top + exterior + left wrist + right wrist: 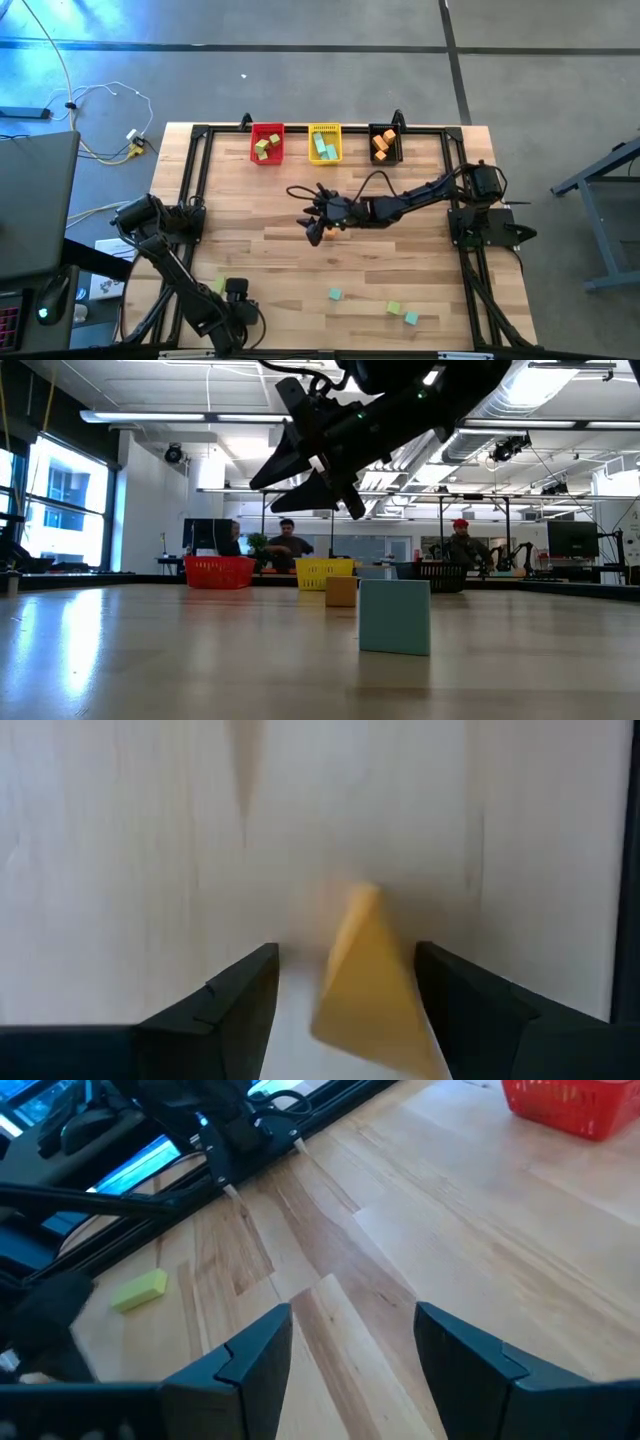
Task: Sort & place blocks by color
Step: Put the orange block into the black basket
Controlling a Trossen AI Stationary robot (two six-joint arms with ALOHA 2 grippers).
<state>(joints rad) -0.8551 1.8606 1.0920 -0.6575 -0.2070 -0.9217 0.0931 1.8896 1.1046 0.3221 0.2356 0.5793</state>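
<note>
My left gripper [235, 291] is low at the table's near left and is open. In its wrist view a yellow block [366, 982] lies on the wood between its fingers [238, 1003], nearer one finger than the other. The high view shows that block [218, 287] as yellow-green. My right gripper [315, 223] hovers open and empty over the table's middle, raised well above it [312, 468]. Loose blocks rest on the near right: a teal block [334, 294], a yellow-green one [393, 307] and another teal one [411, 318]. My left gripper comes at the yellow block from above, one finger on each side of it. A gap shows beside one finger. Whether the other finger [462, 1005] touches the block, I cannot tell.
At the far edge stand a red bin [267, 130] with yellow-green blocks, a yellow bin [325, 129] with teal blocks and a black bin [397, 148] with orange blocks. A black frame [190, 180] borders the table. People sit in the room beyond [288, 543].
</note>
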